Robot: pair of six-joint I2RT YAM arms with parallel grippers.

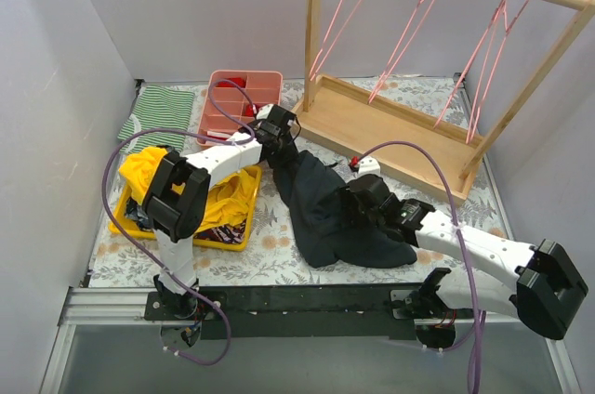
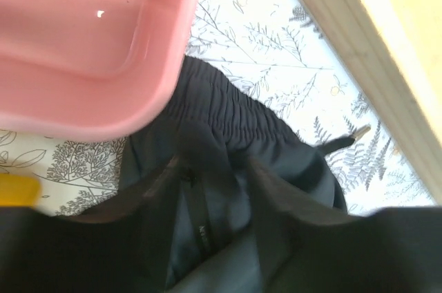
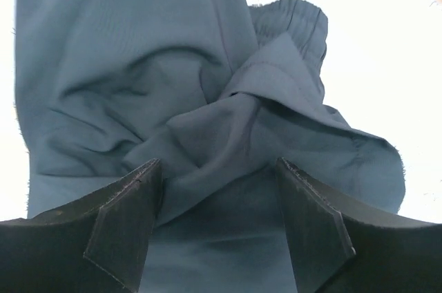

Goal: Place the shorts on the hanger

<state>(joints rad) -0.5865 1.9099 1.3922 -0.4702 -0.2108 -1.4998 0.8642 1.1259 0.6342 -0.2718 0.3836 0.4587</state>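
The right gripper [image 3: 217,168] is seen with jaws spread over a rumpled fold of the shorts [image 1: 325,213], which are heaped just in front of the wooden rack [image 1: 372,124]. The left gripper [image 2: 214,165] is set at the waistband [image 2: 228,106], its jaws partly open, but black on black, whether they are closing cannot be told. The limp, light cloth is judged best taken by that elastic band.

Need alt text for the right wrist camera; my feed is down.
The right pincer is open, its two dark fingers on either side of a raised fold in the dark navy shorts. The crumpled shorts fill nearly the whole view, their gathered waistband at upper right.
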